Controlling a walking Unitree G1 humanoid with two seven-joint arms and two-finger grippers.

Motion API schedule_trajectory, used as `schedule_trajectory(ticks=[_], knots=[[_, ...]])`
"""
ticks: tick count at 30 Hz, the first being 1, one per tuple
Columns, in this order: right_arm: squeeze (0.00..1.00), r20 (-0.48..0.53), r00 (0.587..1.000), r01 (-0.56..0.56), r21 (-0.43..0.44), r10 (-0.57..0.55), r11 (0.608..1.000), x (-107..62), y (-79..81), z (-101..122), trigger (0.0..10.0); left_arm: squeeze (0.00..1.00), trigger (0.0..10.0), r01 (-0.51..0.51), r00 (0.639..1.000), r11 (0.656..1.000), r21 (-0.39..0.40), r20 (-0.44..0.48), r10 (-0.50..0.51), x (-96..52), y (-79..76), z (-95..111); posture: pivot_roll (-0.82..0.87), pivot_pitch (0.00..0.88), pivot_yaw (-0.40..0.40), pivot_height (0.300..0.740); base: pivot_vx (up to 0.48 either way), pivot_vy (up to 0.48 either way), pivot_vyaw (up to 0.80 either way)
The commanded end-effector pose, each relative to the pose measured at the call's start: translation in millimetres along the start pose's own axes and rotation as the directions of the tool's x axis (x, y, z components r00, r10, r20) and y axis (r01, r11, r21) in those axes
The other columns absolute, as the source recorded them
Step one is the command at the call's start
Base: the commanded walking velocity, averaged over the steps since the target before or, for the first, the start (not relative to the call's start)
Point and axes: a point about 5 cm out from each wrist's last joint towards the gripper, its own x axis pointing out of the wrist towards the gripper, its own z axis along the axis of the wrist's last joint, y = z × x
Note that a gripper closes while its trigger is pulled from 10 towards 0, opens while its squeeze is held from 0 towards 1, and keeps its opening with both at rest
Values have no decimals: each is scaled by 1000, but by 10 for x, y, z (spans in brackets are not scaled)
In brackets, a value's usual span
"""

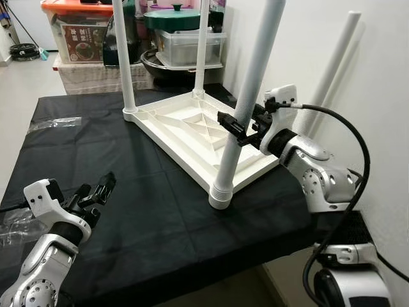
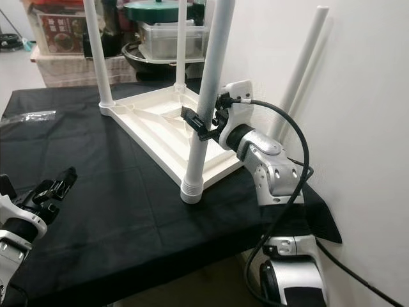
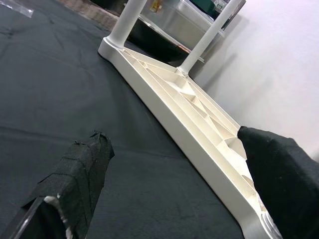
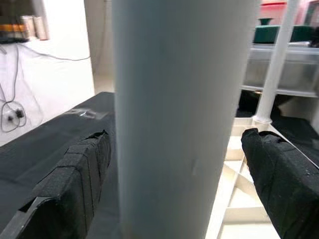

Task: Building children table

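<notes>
The white tabletop [image 1: 192,131] lies upside down on the black cloth [image 1: 128,192], toward the right side of the work surface. Three legs are seen standing in its corners — two at the far end, and the near leg [image 1: 246,102] at the near-left corner. A fourth leg [image 1: 332,70] stands in the near-right corner, by the wall, so no leg appears left to fit. The right gripper [image 1: 238,128] is set around the near leg, its fingers [image 4: 75,184] spread wide on either side with a gap visible. The left gripper [image 1: 99,187] hangs open and empty over the near-left cloth, well apart from the tabletop.
</notes>
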Motion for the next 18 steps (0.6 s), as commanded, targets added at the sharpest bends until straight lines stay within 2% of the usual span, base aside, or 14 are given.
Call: schedule_trajectory(ticks=[1, 4, 18], knots=[[0, -4, 1000, -29, -10, 29, 1000, 17, 2, -6, 10000, 0, 10000, -4, 1000, 1000, 14, -14, 4, 4, 19, -20, -39, 0, -70, 740, 0, 0, 0], [0, -13, 997, -78, -14, 78, 997, 46, -40, -39, 10000, 0, 10000, -3, 1000, 1000, 14, -15, 3, 6, 11, -24, -36, 0, -71, 740, 0, 0, 0], [0, -52, 989, -137, -16, 136, 990, 81, -190, -169, 10000, 0, 10000, -7, 1000, 1000, 18, -11, 8, -9, 24, -7, -18, 0, -82, 740, 0, 0, 0]])
